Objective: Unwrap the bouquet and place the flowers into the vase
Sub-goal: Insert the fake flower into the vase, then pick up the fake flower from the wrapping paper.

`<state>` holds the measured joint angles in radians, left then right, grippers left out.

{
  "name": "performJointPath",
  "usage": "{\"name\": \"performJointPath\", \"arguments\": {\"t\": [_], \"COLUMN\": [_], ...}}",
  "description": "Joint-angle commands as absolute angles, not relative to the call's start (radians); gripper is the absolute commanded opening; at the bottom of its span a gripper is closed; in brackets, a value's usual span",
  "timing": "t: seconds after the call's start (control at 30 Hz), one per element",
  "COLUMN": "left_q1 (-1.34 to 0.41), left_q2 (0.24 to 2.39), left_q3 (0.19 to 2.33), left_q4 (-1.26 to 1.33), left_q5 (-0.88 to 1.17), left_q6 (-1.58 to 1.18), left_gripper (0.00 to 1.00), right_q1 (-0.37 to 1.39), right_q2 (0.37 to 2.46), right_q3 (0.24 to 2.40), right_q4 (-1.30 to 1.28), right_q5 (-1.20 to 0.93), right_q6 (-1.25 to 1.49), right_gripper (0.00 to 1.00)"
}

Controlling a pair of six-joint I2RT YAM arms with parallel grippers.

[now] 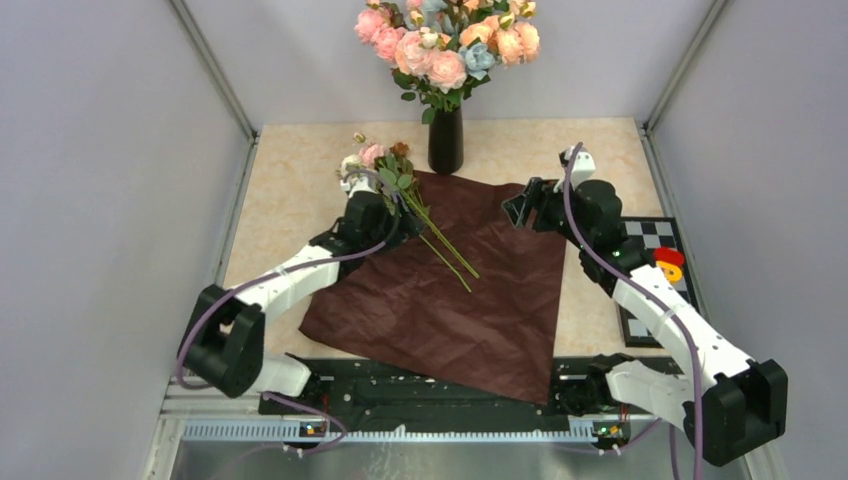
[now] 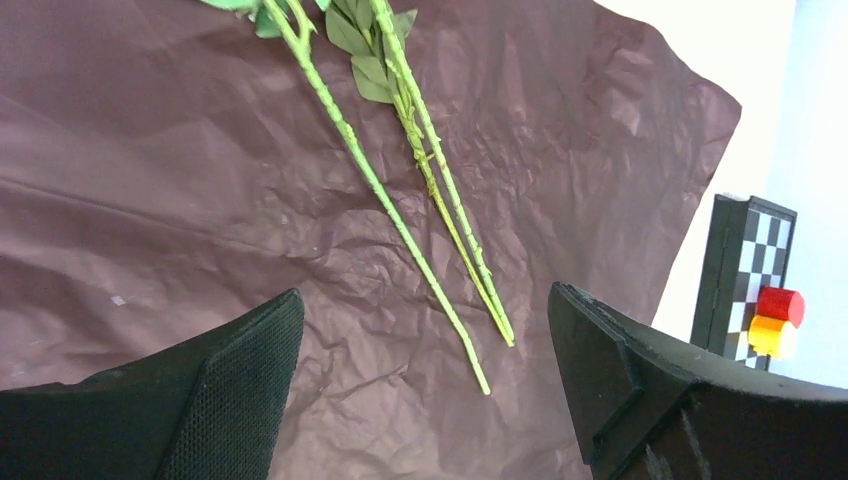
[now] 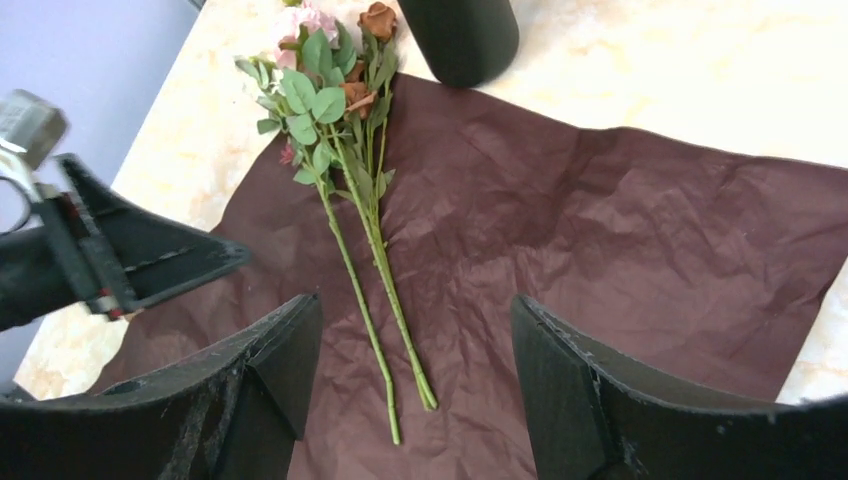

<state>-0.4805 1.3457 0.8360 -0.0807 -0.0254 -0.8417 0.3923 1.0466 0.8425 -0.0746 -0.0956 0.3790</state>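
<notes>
Small cream, pink and brownish roses on thin green stems [image 1: 400, 185] lie loose at the upper left of the flattened maroon crinkled paper sheet [image 1: 470, 300], near the slim black vase [image 1: 446, 140] at top centre. The left gripper [image 2: 425, 310] and right gripper [image 3: 415, 310] both gape wide and hold nothing. The fingers may pinch paper along with the flat stems or catch only one. Large peach and pink blooms [image 1: 445, 40] crowd the vase's neck, which could block entry.
</notes>
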Motion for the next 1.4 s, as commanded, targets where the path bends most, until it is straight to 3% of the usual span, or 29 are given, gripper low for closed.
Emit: {"name": "performJointPath", "arguments": {"t": [0.0,0.1,0.27,0.43,1.17,1.37], "left_q1": [-0.526,-0.548,-0.567,-0.571,-0.574,-0.575], "left_q2": [1.453,1.529,1.645,1.730,1.887,1.915], "left_q3": [0.874,0.895,0.959,1.008,1.102,1.121], "left_q4": [0.110,0.158,0.197,0.211,0.160,0.153], "left_q5": [-0.077,-0.086,-0.070,-0.058,-0.109,-0.103], "left_q6": [-0.957,-0.980,-0.983,-0.996,-0.976,-0.967], "left_gripper": [0.93,0.88,0.71,0.60,0.54,0.47], "right_q1": [0.405,0.404,0.404,0.403,0.404,0.403], "right_q2": [1.007,0.998,0.993,0.986,0.989,1.001], "right_q3": [0.813,0.792,0.776,0.767,0.772,0.777], "right_q4": [-0.046,-0.037,-0.040,-0.037,-0.032,-0.037], "right_q5": [-0.111,-0.118,-0.128,-0.133,-0.143,-0.148], "right_q6": [0.413,0.422,0.422,0.420,0.434,0.437], "right_gripper": [0.70,0.69,0.69,0.69,0.68,0.68]}}
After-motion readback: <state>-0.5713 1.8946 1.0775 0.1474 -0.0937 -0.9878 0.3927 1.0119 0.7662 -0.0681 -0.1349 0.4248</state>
